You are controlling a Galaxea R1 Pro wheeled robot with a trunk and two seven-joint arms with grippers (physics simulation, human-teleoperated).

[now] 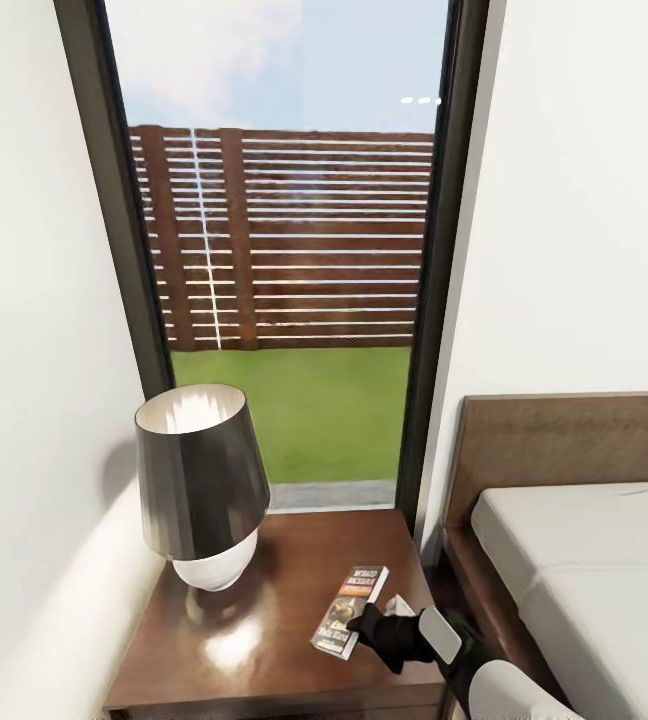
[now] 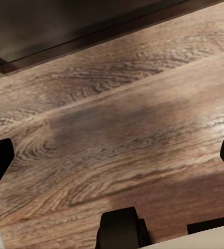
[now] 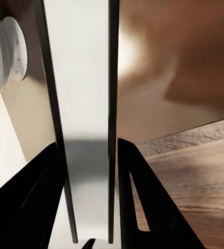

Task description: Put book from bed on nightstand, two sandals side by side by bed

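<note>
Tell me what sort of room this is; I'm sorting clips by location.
Most likely a bedroom corner. A bed with a wooden headboard stands beside a dark nightstand carrying a lamp, under a tall window onto a fence and grass. The right gripper holds a book over the nightstand.

Nightstand (image 1: 294, 610) in the corner, against the window (image 1: 284, 240), left of the bed (image 1: 574, 560). Lamp (image 1: 202, 485) on its rear left part. Book (image 1: 349, 612) on its right part, right of the lamp and apart from it, gripped by the right gripper (image 1: 369, 628) reaching in from the bed side.
</note>
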